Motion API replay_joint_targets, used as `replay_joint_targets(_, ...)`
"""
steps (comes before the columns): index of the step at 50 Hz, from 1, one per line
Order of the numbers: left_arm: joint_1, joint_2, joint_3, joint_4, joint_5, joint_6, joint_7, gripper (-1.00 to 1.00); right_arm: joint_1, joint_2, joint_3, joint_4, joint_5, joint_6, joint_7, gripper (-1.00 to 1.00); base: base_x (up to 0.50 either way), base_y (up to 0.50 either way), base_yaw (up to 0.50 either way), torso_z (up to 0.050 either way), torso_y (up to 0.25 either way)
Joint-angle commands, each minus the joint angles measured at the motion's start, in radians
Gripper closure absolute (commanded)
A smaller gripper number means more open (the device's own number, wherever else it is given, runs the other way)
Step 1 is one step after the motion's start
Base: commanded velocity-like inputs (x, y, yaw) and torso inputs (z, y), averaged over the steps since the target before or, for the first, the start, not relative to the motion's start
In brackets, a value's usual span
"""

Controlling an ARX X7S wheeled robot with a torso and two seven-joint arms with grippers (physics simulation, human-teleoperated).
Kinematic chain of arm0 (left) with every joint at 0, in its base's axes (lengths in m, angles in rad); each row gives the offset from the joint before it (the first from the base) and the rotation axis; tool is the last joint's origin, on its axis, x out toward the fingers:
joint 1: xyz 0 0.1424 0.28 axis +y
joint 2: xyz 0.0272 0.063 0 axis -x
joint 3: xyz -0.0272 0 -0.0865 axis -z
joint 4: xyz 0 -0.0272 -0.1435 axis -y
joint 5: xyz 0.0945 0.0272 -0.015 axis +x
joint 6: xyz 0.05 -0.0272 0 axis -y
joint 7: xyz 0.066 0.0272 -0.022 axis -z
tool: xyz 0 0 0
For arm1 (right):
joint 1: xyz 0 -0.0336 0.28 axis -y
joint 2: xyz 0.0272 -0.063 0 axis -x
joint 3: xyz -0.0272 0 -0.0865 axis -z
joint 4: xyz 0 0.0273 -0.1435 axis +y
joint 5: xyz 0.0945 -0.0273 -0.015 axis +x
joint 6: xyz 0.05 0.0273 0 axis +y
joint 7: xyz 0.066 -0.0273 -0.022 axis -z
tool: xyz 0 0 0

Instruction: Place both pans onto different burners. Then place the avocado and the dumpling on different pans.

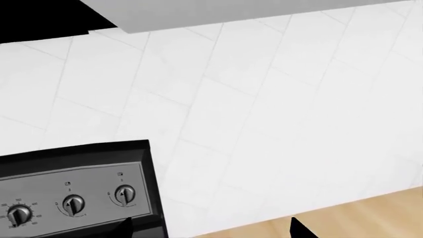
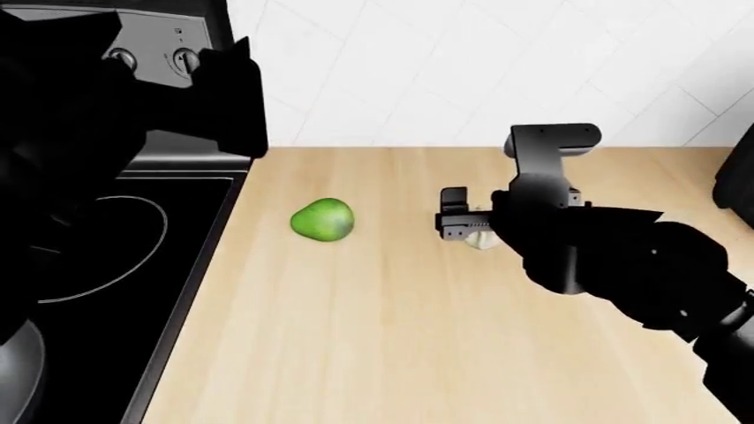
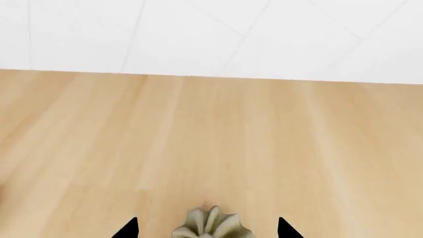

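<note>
The bright green avocado [image 2: 323, 220] lies on the wooden counter [image 2: 353, 336], just right of the cooktop. The cream pleated dumpling [image 3: 211, 224] rests on the counter between the fingertips of my right gripper [image 3: 207, 229]. That gripper is open, with a gap on each side of the dumpling [image 2: 478, 238]. My left gripper [image 1: 211, 230] is open and empty, held high near the stove's back corner. One burner [image 2: 162, 234] shows as a white ring on the black glass. A grey curved pan rim [image 2: 17, 371] peeks in at the lower left; the other pan is hidden.
The stove's grey control panel [image 1: 73, 191] with round knobs stands against the white tiled wall [image 1: 264, 109]. My left arm [image 2: 106, 106] covers much of the cooktop [image 2: 106, 353]. A dark object [image 2: 736, 177] sits at the counter's far right edge.
</note>
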Motion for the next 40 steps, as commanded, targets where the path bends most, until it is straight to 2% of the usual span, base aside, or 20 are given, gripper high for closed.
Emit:
replay_joint_targets(1, 0.004, 0.001, 0.004, 0.001, 0.005, 0.005, 0.005, -1.00, -0.020, -0.025, -0.008, 0.067, -0.009, -0.010, -0.031, -1.00, 0.00, 0.00, 0.00, 0.000, 0.000)
replay_joint_targets(40, 0.034, -0.006, 0.008, 0.007, 0.031, 0.028, 0.035, -1.00, -0.064, -0.083, -0.029, 0.193, -0.018, -0.014, -0.105, -1.00, 0.00, 0.00, 0.00, 0.000, 0.000)
